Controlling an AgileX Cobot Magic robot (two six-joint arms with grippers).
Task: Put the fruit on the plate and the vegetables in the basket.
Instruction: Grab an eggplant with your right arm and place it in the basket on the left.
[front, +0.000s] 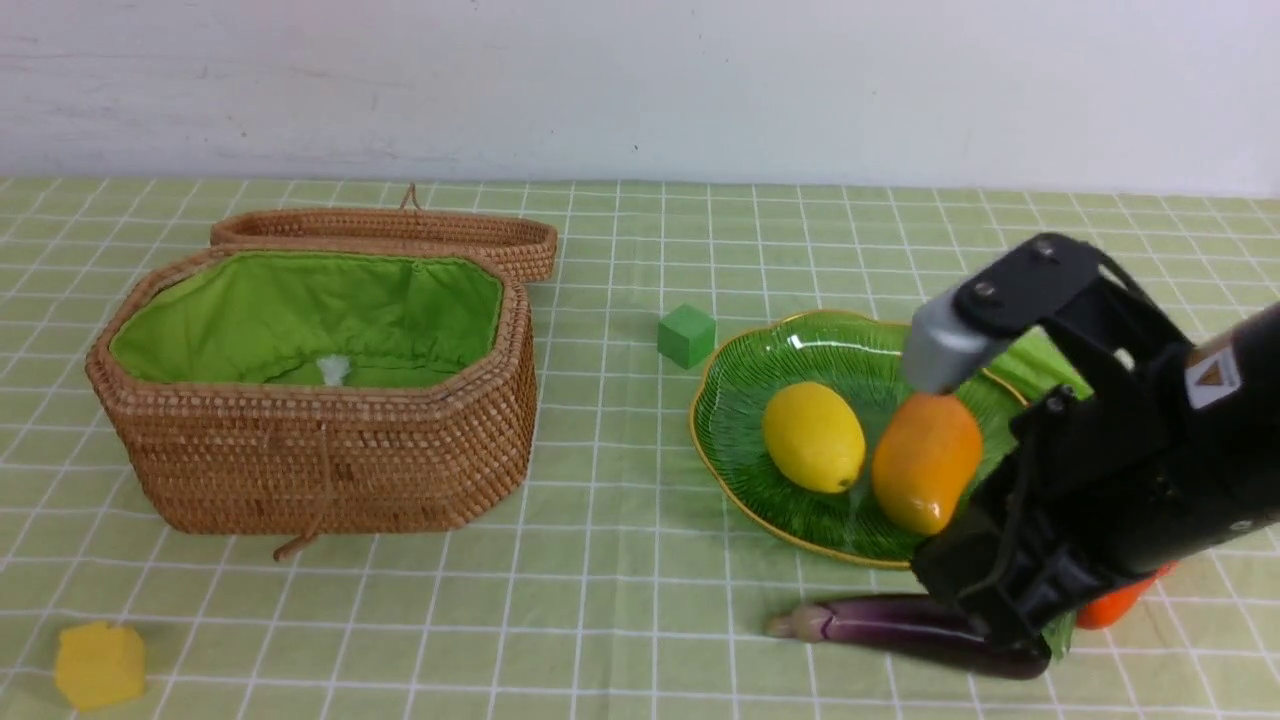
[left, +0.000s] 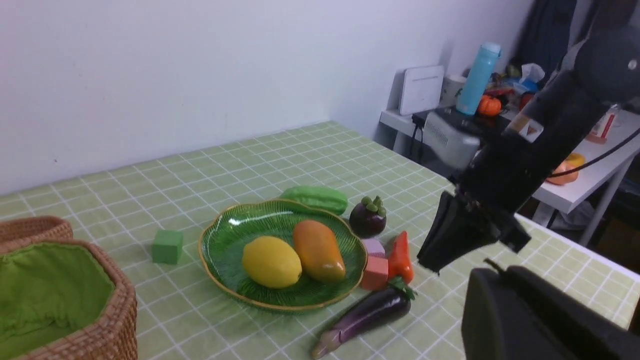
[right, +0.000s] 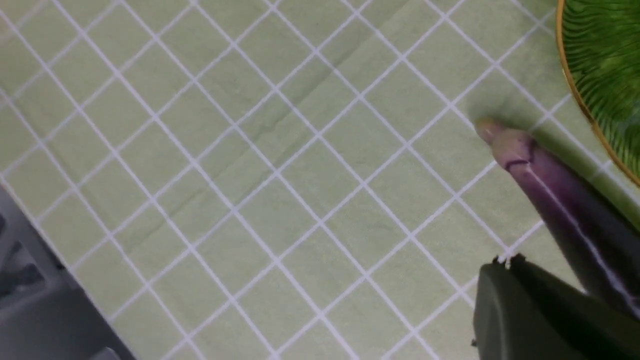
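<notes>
Stock on the green checked tablecloth (front: 620, 560), by item:

- basket (front: 320, 455): wicker with a green lining, is standing open at the left, its lid (front: 390, 232) lying back behind it.
- plate (front: 745, 470): green glass with a gold rim, is sitting right of centre, well apart from the basket.
- lemon (front: 813, 436) and mango (front: 925, 462): both are resting on the plate, side by side, the lemon on the left.
- mangosteen (left: 367, 217): is sitting on the cloth just outside the plate's far right rim; the arm is hiding it in the front view.
- gourd (left: 315, 198): is lying on the cloth along the plate's far rim, near the mangosteen.
- carrot (left: 400, 257): is lying on the cloth right of the plate, beside two pink cubes (left: 375, 272), its leaves pointing toward the eggplant.
- eggplant (front: 880, 625): is lying on the cloth in front of the plate, its pale end pointing left.
- right gripper (left: 434, 256): is reaching down at the eggplant's right end with its jaws shut; they are not pinching the eggplant.
- left gripper (left: 492, 295): is showing only as a dark edge in its own wrist view, with its jaws closed and nothing seen in them.
- green cube (front: 686, 335): is sitting between the basket and the plate, nearer the plate.
- yellow cube (front: 98, 665): is sitting at the near left corner.
</notes>
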